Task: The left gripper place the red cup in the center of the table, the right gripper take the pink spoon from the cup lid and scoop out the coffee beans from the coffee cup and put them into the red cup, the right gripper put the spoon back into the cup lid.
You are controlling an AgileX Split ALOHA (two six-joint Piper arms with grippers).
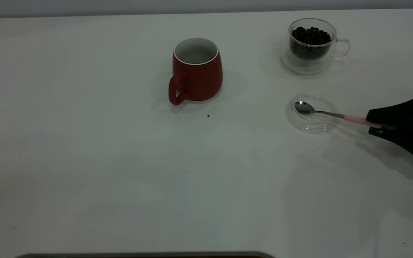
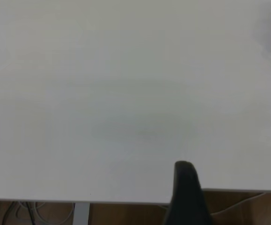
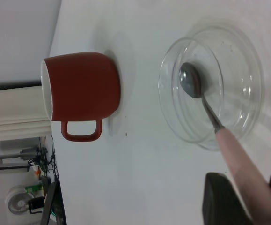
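The red cup (image 1: pixel 197 71) stands upright near the table's (image 1: pixel 84 161) middle, handle toward the front left, also seen in the right wrist view as the red cup (image 3: pixel 81 91). The coffee cup (image 1: pixel 312 44) with coffee beans (image 1: pixel 311 36) is at the back right. In front of it lies the cup lid (image 1: pixel 312 113) with the pink spoon's (image 1: pixel 353 118) bowl resting inside. My right gripper (image 1: pixel 375 125) is opening around the pink handle's end; the right wrist view shows the pink spoon (image 3: pixel 233 150) between the fingers. My left gripper (image 2: pixel 245 171) is open over the table's front edge, with one finger (image 2: pixel 186 187) showing.
Tiny dark specks (image 1: pixel 208 115) lie in front of the red cup. Bare white tabletop stretches across the left and front. Beyond the table edge, the left wrist view shows brown floor (image 2: pixel 247 208) and a table leg (image 2: pixel 81 213).
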